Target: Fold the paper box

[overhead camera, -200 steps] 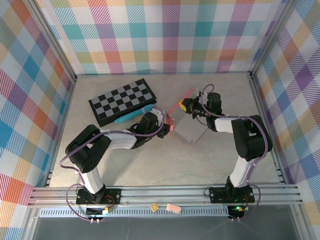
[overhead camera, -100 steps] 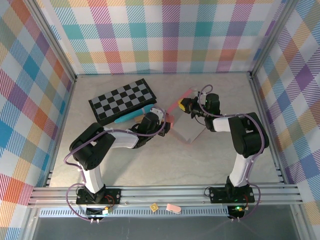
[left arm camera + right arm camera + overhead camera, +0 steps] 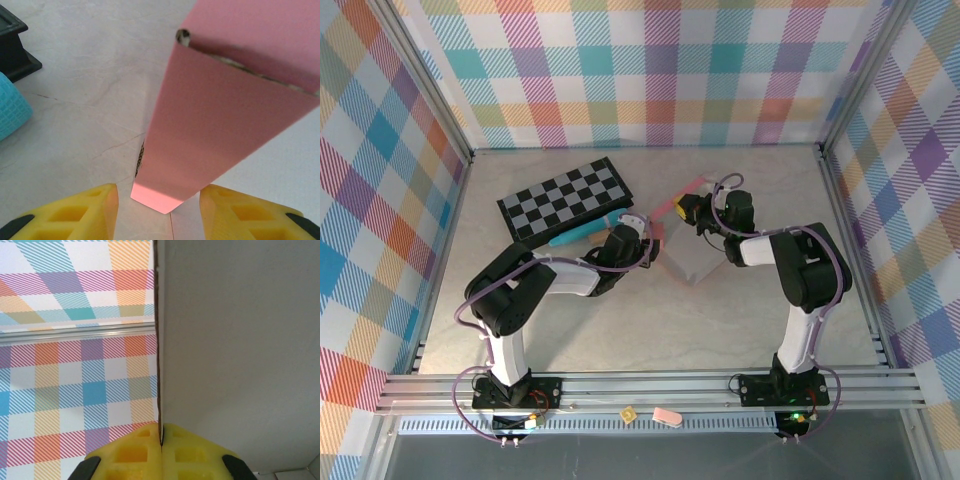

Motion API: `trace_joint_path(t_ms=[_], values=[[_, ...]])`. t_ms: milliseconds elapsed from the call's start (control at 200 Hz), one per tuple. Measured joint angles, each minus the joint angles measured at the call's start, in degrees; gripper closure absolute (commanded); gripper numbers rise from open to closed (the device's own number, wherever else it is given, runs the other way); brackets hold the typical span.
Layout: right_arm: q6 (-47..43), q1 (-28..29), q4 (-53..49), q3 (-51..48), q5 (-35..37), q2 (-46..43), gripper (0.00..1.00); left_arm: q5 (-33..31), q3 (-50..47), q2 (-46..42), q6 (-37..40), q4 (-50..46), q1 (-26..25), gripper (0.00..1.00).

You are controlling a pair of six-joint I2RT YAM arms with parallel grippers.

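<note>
The paper box stands half-raised at mid-table, pink outside and greyish inside. My right gripper is shut on the top edge of one of its panels. In the right wrist view that thin edge runs down into the closed yellow jaws, with the grey panel to the right. My left gripper is at the box's left side. In its wrist view a pink flap hangs down between the open yellow fingers, its tip clear of both pads.
A black-and-grey checkered board lies at the back left, with a teal bar along its near edge, just left of my left gripper. Both show at the left edge of the left wrist view, board above bar. Plaid walls enclose the table.
The left jaws have spread wider around the pink flap. The right gripper has shifted slightly left and back with the panel, and the box has narrowed and tipped up.
</note>
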Motion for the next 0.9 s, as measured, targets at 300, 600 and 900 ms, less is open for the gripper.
trace_joint_path(t_ms=[300,600,900], values=[[0.74,0.04,1.03,-0.02,1.51,0.39,1.0,-3.37,0.92,1.68,-0.55,1.7,-0.11,0.47],[1.4,0.07,1.29,-0.02,1.86,0.39,1.0,-7.76,2.19,3.23,0.81,4.5,-1.29,0.46],[1.38,0.42,0.26,0.15,1.88,0.39,1.0,-10.91,2.25,3.23,2.95,7.37,-1.7,0.51]])
